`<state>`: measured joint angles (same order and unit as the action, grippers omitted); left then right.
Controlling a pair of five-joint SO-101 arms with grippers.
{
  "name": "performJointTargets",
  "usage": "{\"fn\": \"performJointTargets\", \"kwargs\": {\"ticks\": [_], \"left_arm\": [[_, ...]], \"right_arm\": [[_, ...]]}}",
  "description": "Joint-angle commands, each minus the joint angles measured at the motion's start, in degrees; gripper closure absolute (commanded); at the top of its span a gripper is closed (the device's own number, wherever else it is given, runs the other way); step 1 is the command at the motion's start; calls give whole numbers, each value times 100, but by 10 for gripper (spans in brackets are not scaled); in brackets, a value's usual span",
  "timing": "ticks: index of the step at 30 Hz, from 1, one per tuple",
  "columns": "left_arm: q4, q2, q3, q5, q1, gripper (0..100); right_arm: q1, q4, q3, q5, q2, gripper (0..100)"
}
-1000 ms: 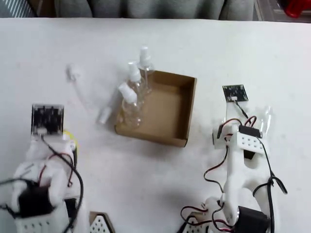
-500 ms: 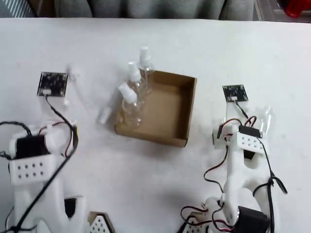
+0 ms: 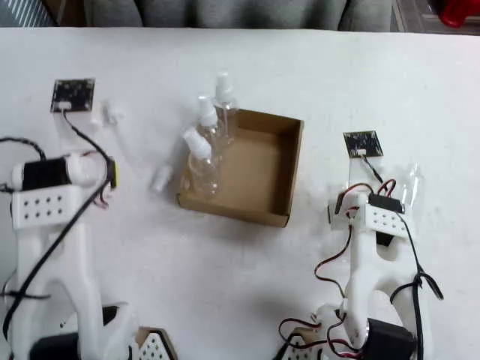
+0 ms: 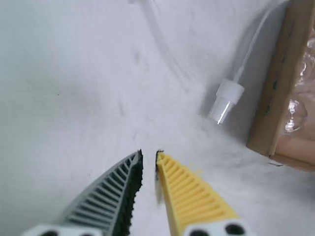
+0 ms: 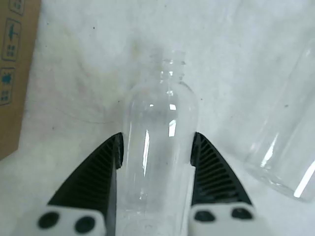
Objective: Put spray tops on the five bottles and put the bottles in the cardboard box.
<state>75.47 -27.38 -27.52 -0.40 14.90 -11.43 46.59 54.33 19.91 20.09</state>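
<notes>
Jaws of the right gripper (image 5: 156,140) clamp an uncapped bottle (image 5: 157,113) right of the cardboard box (image 3: 259,176). The left gripper (image 4: 149,160), jaws nearly together and empty, hovers left of it by a loose spray top (image 4: 225,101). Capping looks underway; next, those jaws must open round that top.

A: Where does the high view look from?
B: From above, down over the table (image 3: 240,60), taking in both arms.
A: And the wrist views?
B: Each looks closely past its own jaws at the tabletop (the left one shares a side of the cardboard box (image 4: 290,83) with the high view).
</notes>
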Motion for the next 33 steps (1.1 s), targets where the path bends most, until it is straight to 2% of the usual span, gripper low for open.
{"fn": "performJointTargets", "kwargs": {"ticks": [1, 6, 11, 22, 33], "left_arm": [[-273, 514, 800, 413, 40, 942], [-818, 1499, 1407, 809, 40, 942], [-1064, 2607, 2171, 870, 22, 942], [-1055, 5174, 4598, 879, 48, 942], [-1002, 6668, 6558, 932, 84, 942]], "right_arm": [[40, -66, 62, 44, -31, 978], [40, -66, 62, 44, -31, 978], [40, -75, 62, 44, -31, 978], [48, -84, 62, 44, -31, 978], [57, -154, 105, 44, -31, 978]]}}
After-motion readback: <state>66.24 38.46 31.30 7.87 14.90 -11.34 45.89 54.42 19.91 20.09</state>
